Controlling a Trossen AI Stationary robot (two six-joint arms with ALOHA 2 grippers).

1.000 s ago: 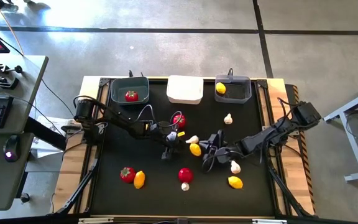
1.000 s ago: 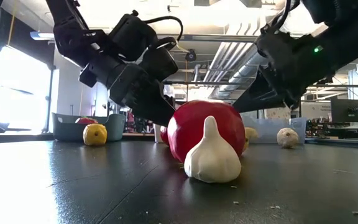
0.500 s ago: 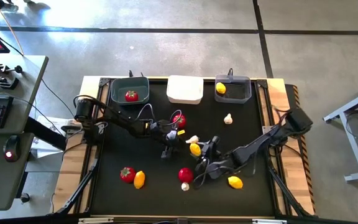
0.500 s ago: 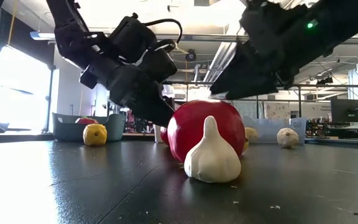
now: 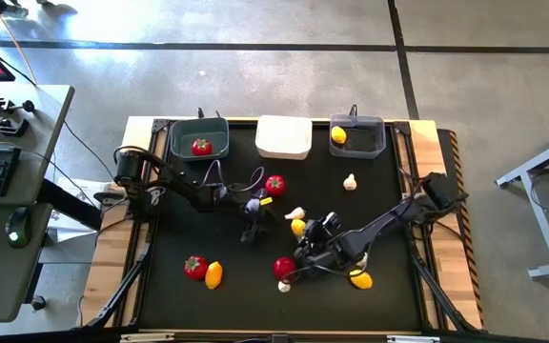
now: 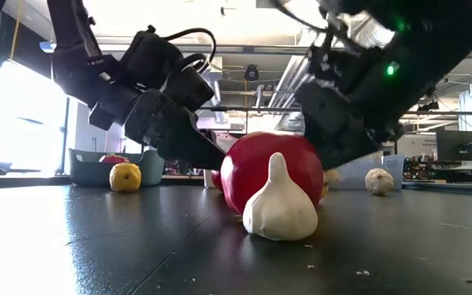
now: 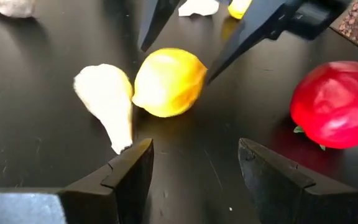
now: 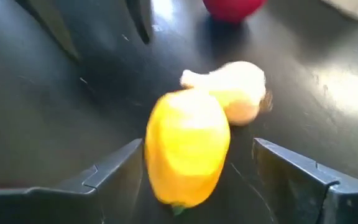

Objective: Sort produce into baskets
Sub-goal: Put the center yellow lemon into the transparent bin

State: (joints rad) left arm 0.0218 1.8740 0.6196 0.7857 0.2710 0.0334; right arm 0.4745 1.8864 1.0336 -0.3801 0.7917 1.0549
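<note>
— How far along are you with the sorting?

— Barely started. One tomato (image 5: 201, 147) sits in the far-left dark basket (image 5: 176, 139) and one lemon (image 5: 338, 135) in the far-right one (image 5: 380, 141); the white basket (image 5: 283, 136) looks unfilled.

— And your grippers?

— My right gripper (image 8: 194, 163) is wide open, holding nothing, with a lemon (image 8: 187, 146) between its fingers mid-counter, a garlic bulb (image 8: 238, 90) touching it. My left gripper (image 7: 194, 163) hangs open and unladen just left of them. Tomatoes, lemons and bulbs lie scattered nearer me.

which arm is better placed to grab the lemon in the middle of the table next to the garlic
Probably the right. In its wrist view the right gripper has open jaws on either side of the lemon. The left gripper, also open, faces it from farther back, beside the garlic bulb.
</note>
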